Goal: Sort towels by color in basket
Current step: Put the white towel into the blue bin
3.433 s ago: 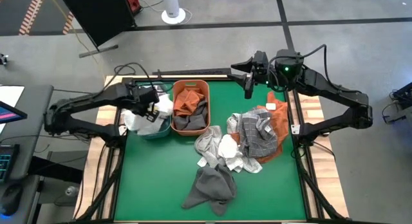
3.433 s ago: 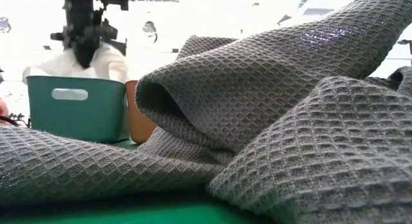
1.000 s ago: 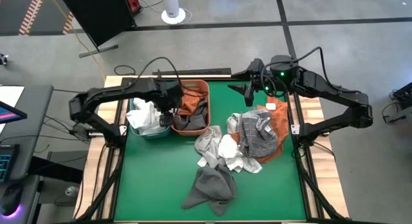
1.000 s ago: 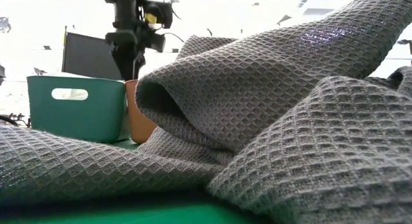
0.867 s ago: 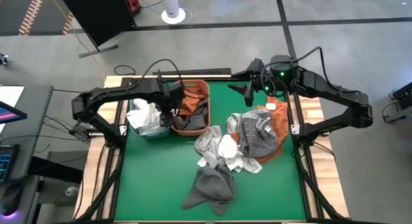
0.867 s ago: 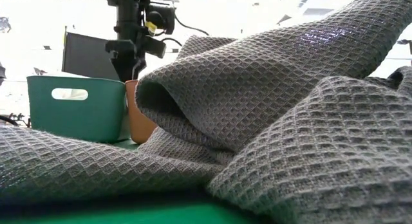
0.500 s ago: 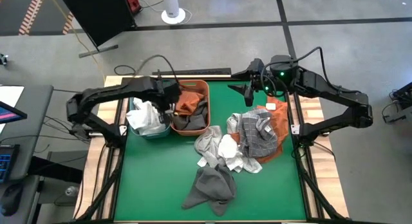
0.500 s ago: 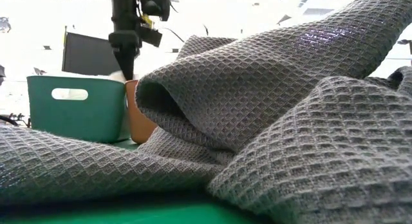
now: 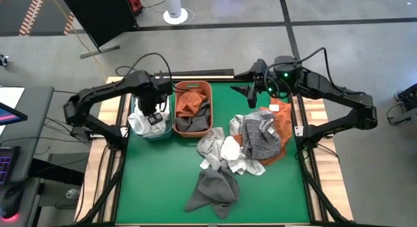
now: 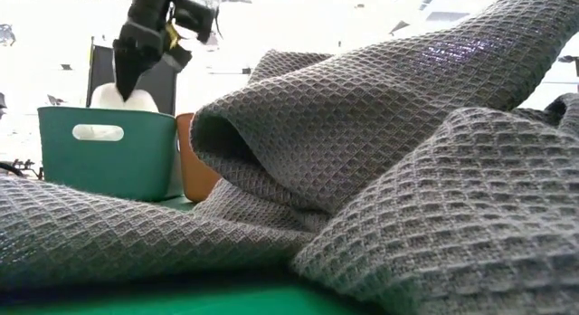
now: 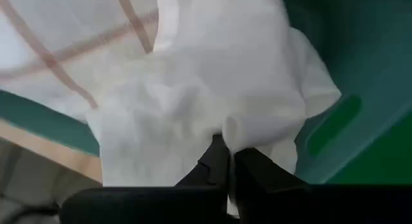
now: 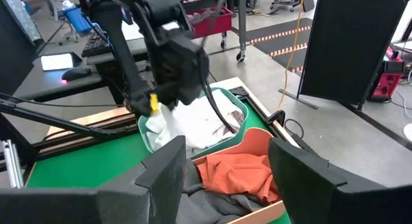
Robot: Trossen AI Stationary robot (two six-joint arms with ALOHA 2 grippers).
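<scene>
White towels [image 9: 142, 121] fill the teal basket [image 9: 151, 132]; their top shows above its rim in the low view [image 10: 136, 100]. My left gripper [image 9: 155, 116] [image 11: 226, 161] stands over that basket, fingers shut, tips down in the white cloth. The orange basket [image 9: 193, 108] beside it holds a rust orange towel [image 12: 235, 172] and a dark grey one. My right gripper [image 9: 250, 91] [image 12: 226, 147] hangs open above the table's far side, touching nothing. Grey-checked [image 9: 260, 136], rust orange [image 9: 281, 126], white [image 9: 229, 149] and dark grey [image 9: 214, 188] towels lie heaped on the green table. My left gripper touches the top of the white towel pile [image 11: 244, 127] in the teal basket with its shut fingertips [image 11: 217, 161]. It comes from above, slanting down. A bulge of cloth sits right over the tips; whether any of it is between them cannot be told. The towels rest in the basket.
The two baskets stand side by side at the table's far left. The towel heap covers the middle and right of the green mat [image 9: 156, 181]. A dark grey waffle towel [image 10: 380, 170] fills most of the low view. Bare mat lies at the near left.
My left gripper has swung from over the orange basket's left edge toward the table's left, tipped to a slant, and now touches the white towels in the teal basket. My right arm has kept still.
</scene>
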